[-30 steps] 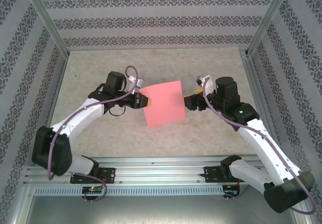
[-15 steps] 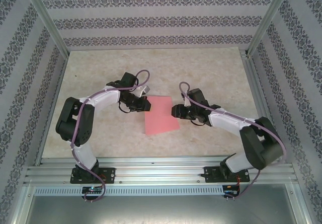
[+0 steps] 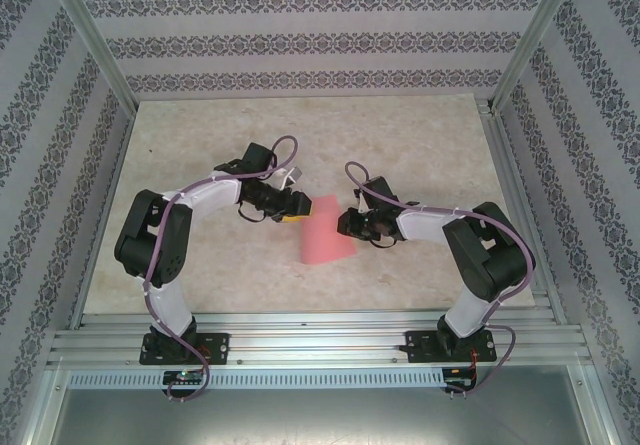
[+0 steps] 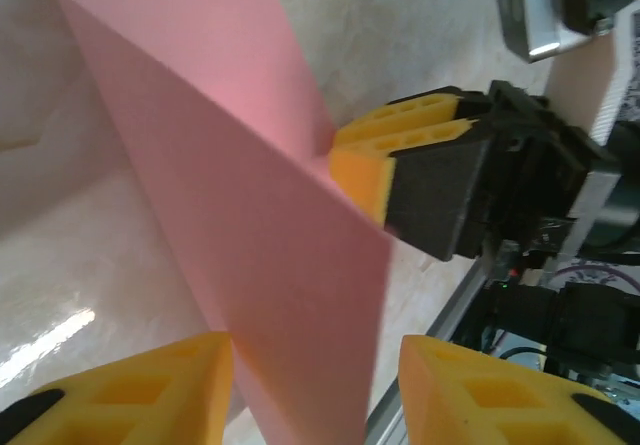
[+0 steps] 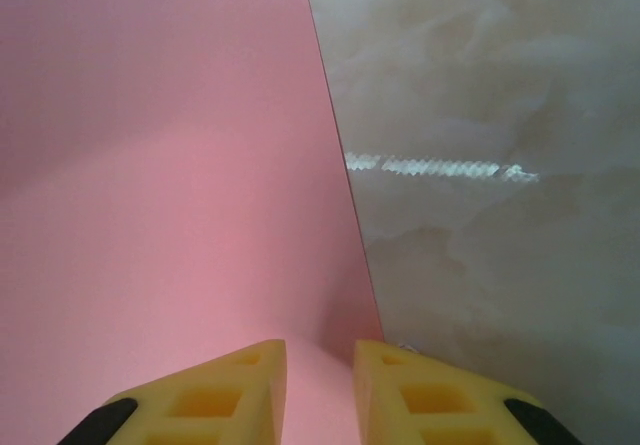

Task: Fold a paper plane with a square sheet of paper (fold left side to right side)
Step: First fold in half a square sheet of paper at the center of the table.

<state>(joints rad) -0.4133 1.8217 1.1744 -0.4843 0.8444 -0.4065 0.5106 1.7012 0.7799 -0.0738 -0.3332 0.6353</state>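
The square sheet of paper [image 3: 328,240] is salmon pink and lies mid-table, its left part lifted and bent over along a slanting ridge [image 4: 260,215]. My left gripper [image 3: 300,207] sits at the sheet's upper left corner. Its yellow fingers stand well apart [image 4: 315,345], with the raised paper passing between them. My right gripper [image 3: 347,223] is at the sheet's right edge. Its jaws [image 5: 320,350] are close together with a narrow gap, and the paper edge [image 5: 170,165] runs under the right-hand finger. The left wrist view shows the right gripper's yellow fingers [image 4: 400,135] at the sheet's far edge.
The table [image 3: 420,145] is pale and marbled, with patterned walls on three sides. An aluminium rail [image 3: 320,330] runs along the near edge and carries both arm bases. Metal posts stand at the back corners.
My left gripper's jaws have opened off the paper. My right gripper's jaws have narrowed over the sheet near its right edge. The sheet came down to the table and now looks narrower, its left side bent over.
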